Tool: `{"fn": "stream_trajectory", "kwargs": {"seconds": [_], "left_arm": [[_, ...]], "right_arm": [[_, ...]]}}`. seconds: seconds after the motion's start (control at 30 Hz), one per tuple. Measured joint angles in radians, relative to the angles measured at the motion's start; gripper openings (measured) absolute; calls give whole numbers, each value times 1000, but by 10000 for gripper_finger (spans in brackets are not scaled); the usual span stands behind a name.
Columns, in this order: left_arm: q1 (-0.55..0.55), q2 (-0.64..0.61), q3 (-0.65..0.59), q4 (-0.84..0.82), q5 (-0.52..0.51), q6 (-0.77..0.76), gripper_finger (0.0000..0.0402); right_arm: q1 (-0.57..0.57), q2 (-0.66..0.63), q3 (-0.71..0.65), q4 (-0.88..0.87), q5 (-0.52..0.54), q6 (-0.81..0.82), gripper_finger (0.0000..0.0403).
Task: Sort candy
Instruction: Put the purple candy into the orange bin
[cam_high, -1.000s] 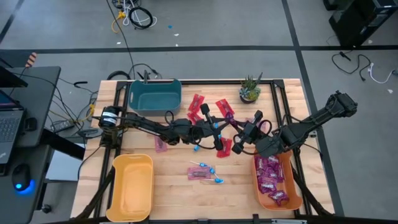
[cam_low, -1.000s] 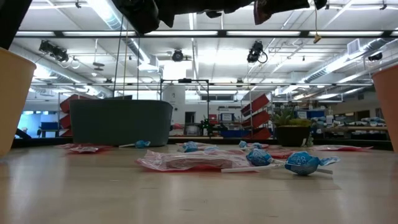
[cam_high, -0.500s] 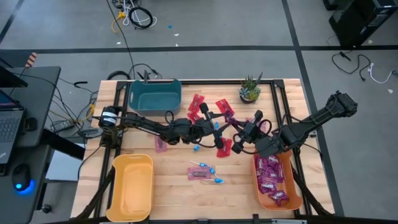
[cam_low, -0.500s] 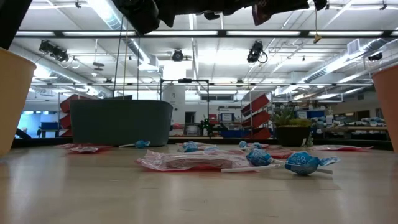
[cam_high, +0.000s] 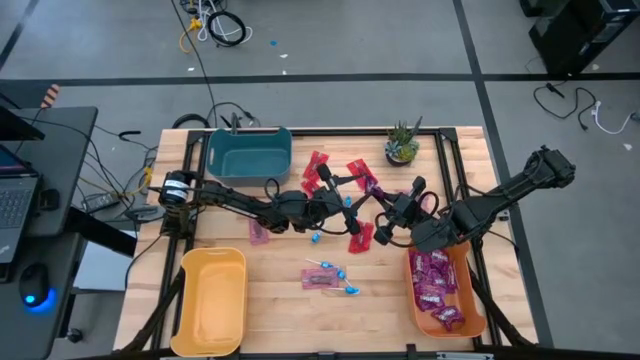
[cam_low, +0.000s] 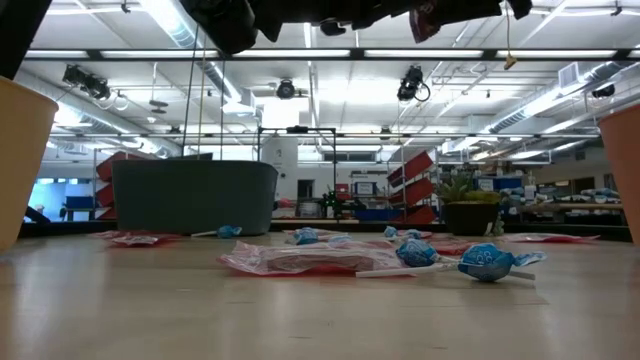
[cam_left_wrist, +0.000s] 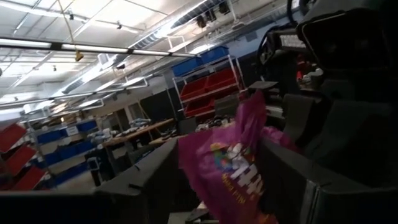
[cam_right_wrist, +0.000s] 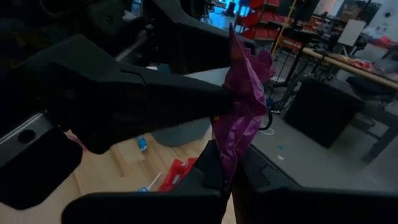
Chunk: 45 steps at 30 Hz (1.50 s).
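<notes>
Purple packet (cam_right_wrist: 239, 118) is up in the air over the desk (cam_high: 270, 300), a bit short of the potted plant (cam_high: 402, 145). Right gripper (cam_high: 385, 222) jaws pinch it shut; left gripper (cam_high: 352, 200) jaws spread open around it.

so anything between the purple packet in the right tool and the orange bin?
Nothing visible. The right tool holds the purple packet up off the table, well away from the orange bin. The left tool, open, sits on the packet's far side.
</notes>
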Motion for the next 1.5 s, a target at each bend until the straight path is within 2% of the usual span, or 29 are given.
{"fn": "stream_trajectory", "kwargs": {"seconds": [0.2,0.37,0.57,0.77,0.87,0.93,1.1,1.2,1.37,1.5], "left_arm": [[-15,0,0,5,-26,7,219],[-39,0,0,7,-111,102,219],[-85,0,0,7,-176,177,219],[-118,-2,0,3,-222,190,219],[-132,-30,-2,-82,-214,179,219],[-139,-63,-2,-188,-161,150,219],[-142,-160,-3,-485,58,-23,218],[-141,-236,-3,-630,185,-97,218],[-146,-349,-3,-850,364,-142,218],[-147,-428,-3,-988,467,-163,218]], "right_arm": [[0,-50,1,-147,2,141,5],[0,-100,1,-300,-48,266,4],[12,-182,1,-471,-216,427,4],[46,-278,0,-593,-471,517,4],[71,-319,0,-651,-531,580,4],[85,-341,0,-681,-552,607,4],[111,-378,0,-710,-597,615,4],[132,-382,0,-715,-669,578,4],[177,-372,0,-718,-772,599,4],[217,-373,-1,-749,-865,696,4]]}}
